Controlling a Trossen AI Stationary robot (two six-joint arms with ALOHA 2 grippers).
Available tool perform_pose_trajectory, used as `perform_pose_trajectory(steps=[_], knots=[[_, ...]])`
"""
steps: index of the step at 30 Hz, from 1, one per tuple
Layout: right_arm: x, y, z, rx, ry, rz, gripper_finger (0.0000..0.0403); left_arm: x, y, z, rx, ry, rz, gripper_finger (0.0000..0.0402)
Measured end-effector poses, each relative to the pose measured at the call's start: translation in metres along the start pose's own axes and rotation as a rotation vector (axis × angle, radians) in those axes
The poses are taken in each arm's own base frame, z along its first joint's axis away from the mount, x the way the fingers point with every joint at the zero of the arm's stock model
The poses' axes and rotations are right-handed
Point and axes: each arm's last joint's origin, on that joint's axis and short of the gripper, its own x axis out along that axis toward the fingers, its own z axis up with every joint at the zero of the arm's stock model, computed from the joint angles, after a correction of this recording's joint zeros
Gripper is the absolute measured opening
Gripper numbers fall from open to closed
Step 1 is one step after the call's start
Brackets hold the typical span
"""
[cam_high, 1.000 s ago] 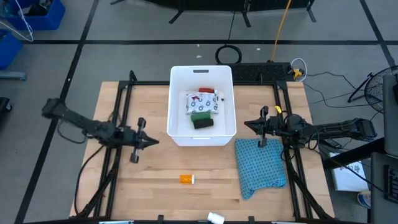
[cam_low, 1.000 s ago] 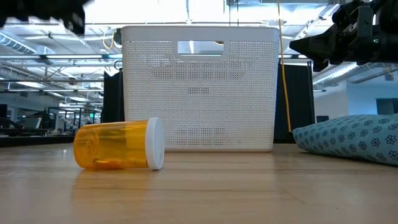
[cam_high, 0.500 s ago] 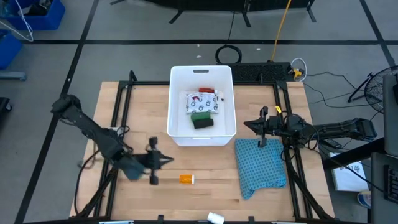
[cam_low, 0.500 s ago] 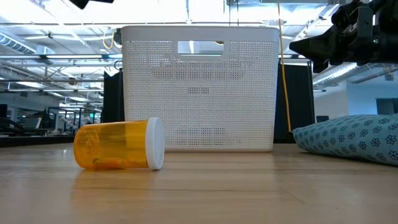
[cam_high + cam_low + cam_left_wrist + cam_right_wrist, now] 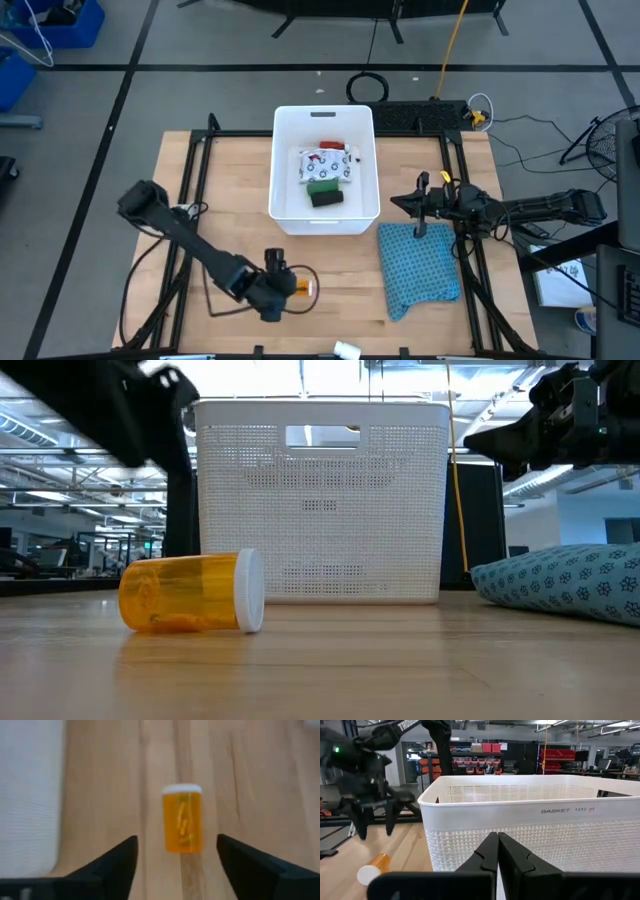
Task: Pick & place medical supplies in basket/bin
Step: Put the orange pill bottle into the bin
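The orange bottle [image 5: 301, 288] lies on its side on the table [image 5: 180, 170], white cap turned away from the left gripper [image 5: 281, 286], and we see it framed between that gripper's spread jaws in the left wrist view, where neither jaw touches it. From above the left gripper hangs over the near part of the table, just beside the bottle, with its jaws open. The basket [image 5: 284, 215] stands beyond the jaws, toward the far side of the table, and holds a flat white packet with dark prints [image 5: 322, 163], a green block [image 5: 323, 184], a black block [image 5: 326, 198] and what looks to us like a red tube [image 5: 331, 146] at the packet's far edge, though that one is too small to be sure of. The right gripper [image 5: 395, 203] waits off to the basket's other side, jaws closed on nothing, with the blue knitted cloth [image 5: 418, 265] lying below and just ahead of it. A small white bottle [image 5: 347, 350] rests at the table's near edge, well apart from both pairs of jaws.
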Motion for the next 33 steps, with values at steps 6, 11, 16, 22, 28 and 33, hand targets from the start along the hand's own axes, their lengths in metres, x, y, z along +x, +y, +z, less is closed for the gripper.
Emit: perform_pose_trajectory(steps=[6, 11, 16, 22, 28, 33], knots=[[0.0, 0.0, 0.0, 0.0, 0.004, 0.0, 0.0, 0.034, -0.001, 0.001, 0.038, 0.059, -0.049, 0.0343], [0.0, 0.0, -0.001, -0.001, 0.005, -0.001, 0.0, 0.062, 0.004, 0.001, 0.059, 0.124, -0.144, 0.0361], [0.0, 0.0, -0.001, -0.001, 0.006, -0.001, 0.0, 0.083, 0.009, -0.001, 0.059, 0.159, -0.14, 0.0351], [0.0, 0.0, -0.002, 0.016, 0.014, -0.001, 0.0, 0.083, 0.013, 0.0, 0.08, 0.16, -0.14, 0.0304], [0.0, 0.0, -0.002, 0.017, 0.014, 0.0, 0.0, 0.074, 0.015, 0.001, 0.115, 0.168, -0.152, 0.0191], [0.001, 0.0, -0.002, 0.014, 0.014, -0.002, 0.0, 0.059, 0.016, 0.007, 0.122, 0.13, -0.196, 0.0158]])
